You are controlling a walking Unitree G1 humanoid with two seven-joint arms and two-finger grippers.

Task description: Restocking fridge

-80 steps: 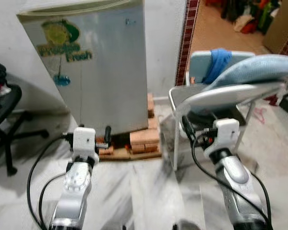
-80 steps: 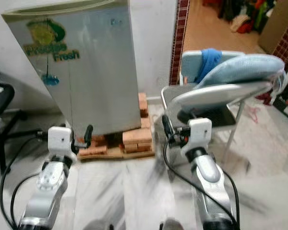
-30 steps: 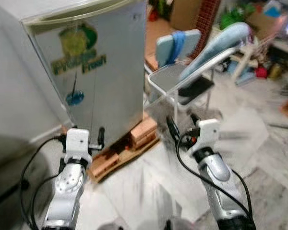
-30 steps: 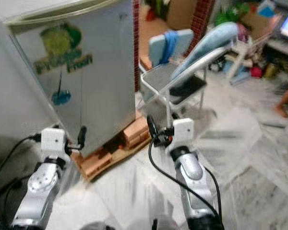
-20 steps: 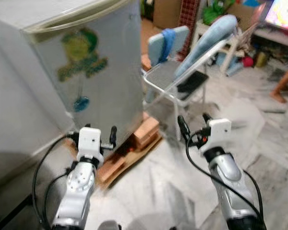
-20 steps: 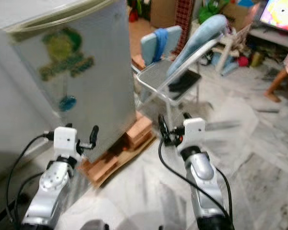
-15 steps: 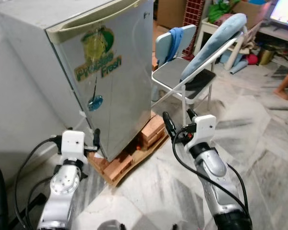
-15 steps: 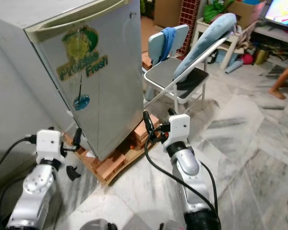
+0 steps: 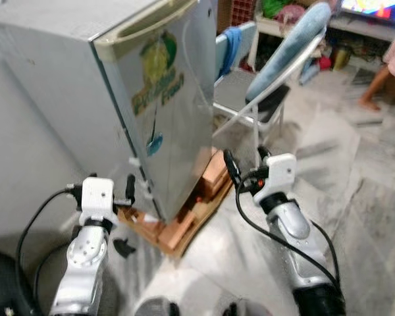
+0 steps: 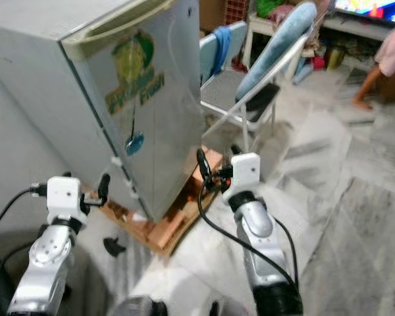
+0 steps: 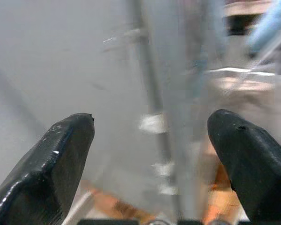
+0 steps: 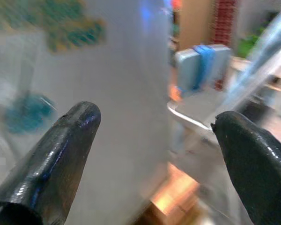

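Grey-veined marble floor (image 9: 355, 217). Small silver fridge (image 9: 112, 99), door shut, raised on wooden blocks (image 9: 184, 220) laid on a wooden board on the floor. Folding chair (image 9: 250, 99) stands just beside the fridge, its legs on the floor.

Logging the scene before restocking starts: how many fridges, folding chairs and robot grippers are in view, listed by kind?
Fridge: 1
Folding chair: 1
Grippers: 2, the left gripper and right gripper, both open and empty
Total: 4
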